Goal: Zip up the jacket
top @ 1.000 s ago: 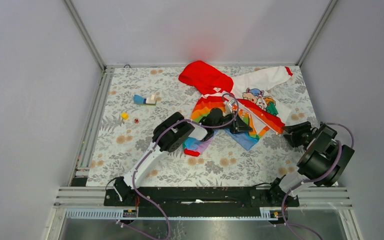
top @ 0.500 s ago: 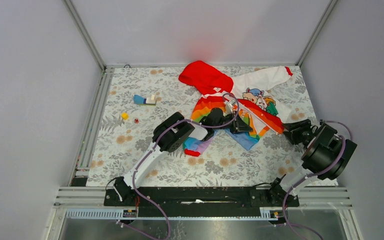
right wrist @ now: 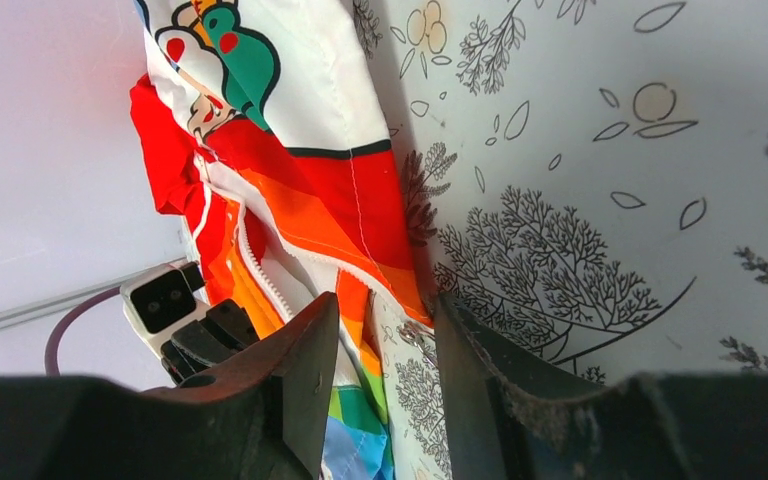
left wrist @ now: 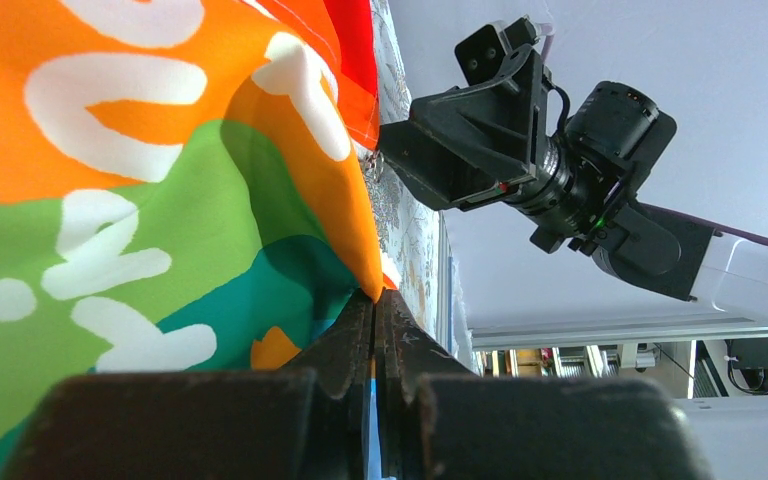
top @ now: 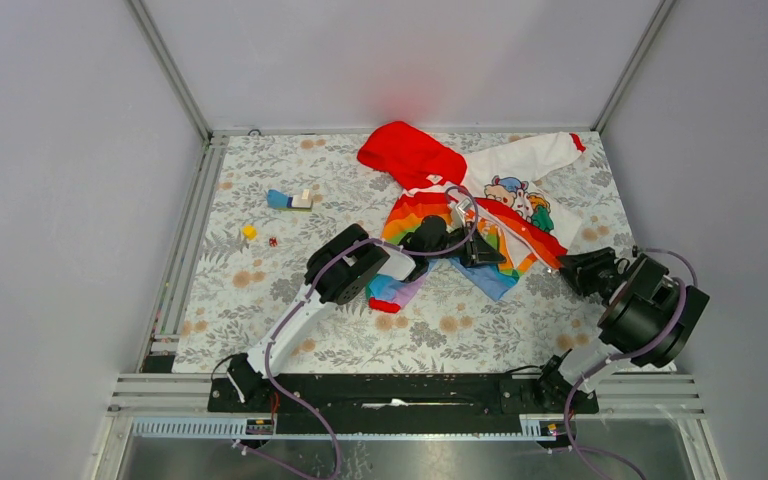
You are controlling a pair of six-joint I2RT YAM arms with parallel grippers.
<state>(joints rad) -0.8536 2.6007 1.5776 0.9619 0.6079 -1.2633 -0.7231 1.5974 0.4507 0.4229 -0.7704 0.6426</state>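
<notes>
The jacket lies open on the floral mat, red hood at the back, white sleeve with cartoon print to the right. My left gripper is shut on the rainbow hem edge, pinched between its fingertips. My right gripper is open at the red-orange front panel's lower corner. In the right wrist view its gripper straddles the hem corner, where a small metal zipper pull lies. The white zipper teeth run up the panel, unjoined.
A small blue and white object, a yellow bit and a red bit lie on the mat at the left. Aluminium rails and grey walls ring the mat. The right arm's elbow hangs near the right wall.
My right gripper has edged left toward the jacket's lower corner, and its elbow shifted. The left gripper and the jacket have stayed put.
</notes>
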